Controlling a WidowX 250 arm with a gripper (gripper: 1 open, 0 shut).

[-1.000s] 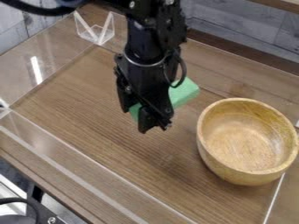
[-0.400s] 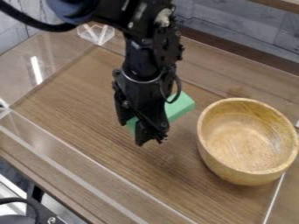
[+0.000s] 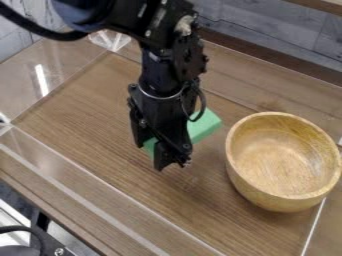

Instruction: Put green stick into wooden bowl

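Table (image 3: pixel 94 130) of brown wood fills most of my view, its grain plain to see, with a pale strip (image 3: pixel 87 203) running slantwise over its near left part. At the far left, low down, I see a black cable (image 3: pixel 24 229) curving over pale and dark equipment beside the table's edge. Higher up on the left, a small clear object (image 3: pixel 110 38) with pale edges sits near the back; I cannot tell what it is.

Left of centre, my black gripper (image 3: pixel 166 158) reaches down from the top, its arm (image 3: pixel 131 12) entering at the upper left and a thin dark wire looping at its right side. The fingers are closed on the green stick (image 3: pixel 205 126), though they hide the exact places where they touch it. The stick is a flat, bright green block, lying slantwise across my view behind the fingers: its larger visible part shows to their right, and a small piece shows between them. It is outside the bowl (image 3: pixel 283 162), to the left of it.

The bowl stands upright on the right side of the table, round, light tan and deep, with a thick rim. Its hollow faces up towards me. Behind the table, grey boards (image 3: pixel 274 32) form the background at the upper right.
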